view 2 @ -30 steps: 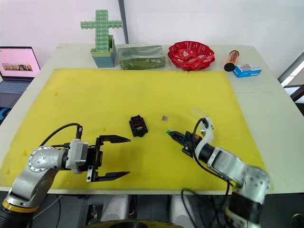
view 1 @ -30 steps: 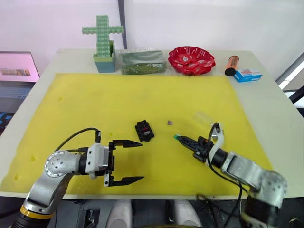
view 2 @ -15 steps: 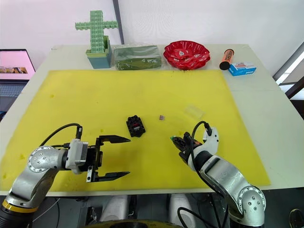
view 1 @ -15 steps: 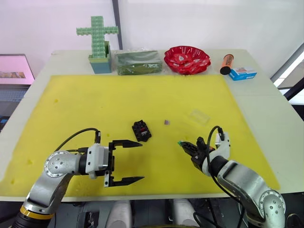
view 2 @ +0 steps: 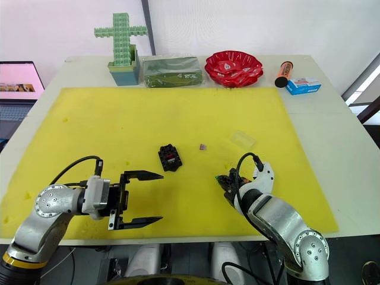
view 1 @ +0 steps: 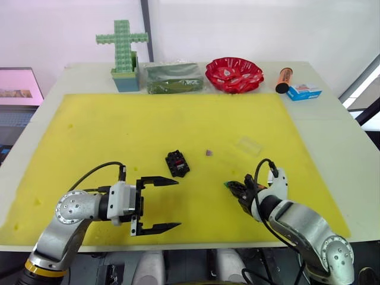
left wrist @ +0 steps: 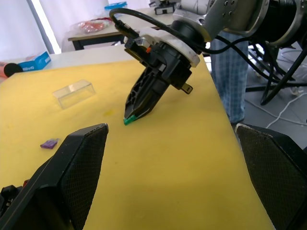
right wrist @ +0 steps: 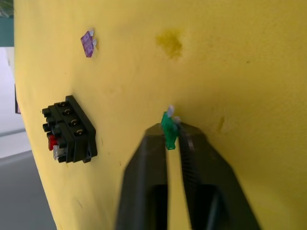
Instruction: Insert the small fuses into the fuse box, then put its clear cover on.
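The black fuse box [view 1: 178, 163] lies on the yellow mat [view 1: 119, 130] near its middle, with a red fuse [right wrist: 52, 142] seated in one slot. A purple fuse [view 1: 208, 152] lies loose just right of the box. Farther right on the mat sits the clear cover [view 1: 248, 144]. My right gripper [view 1: 230, 186] is shut on a green fuse [right wrist: 168, 129], tip low over the mat, right of the box and nearer the front edge. My left gripper [view 1: 178, 202] stands open in front of the box, holding nothing.
Along the table's back edge stand a green brick cross [view 1: 122, 53], a clear-wrapped green package [view 1: 173, 78], a red bowl [view 1: 234, 74], an orange tube [view 1: 284, 79] and a blue box [view 1: 303, 92]. A laptop [view 1: 18, 89] sits off the table's left side.
The head camera shifted. My right gripper, still pinching the green fuse, has drawn back toward the front edge, away from the fuse box. The left gripper has stayed put.
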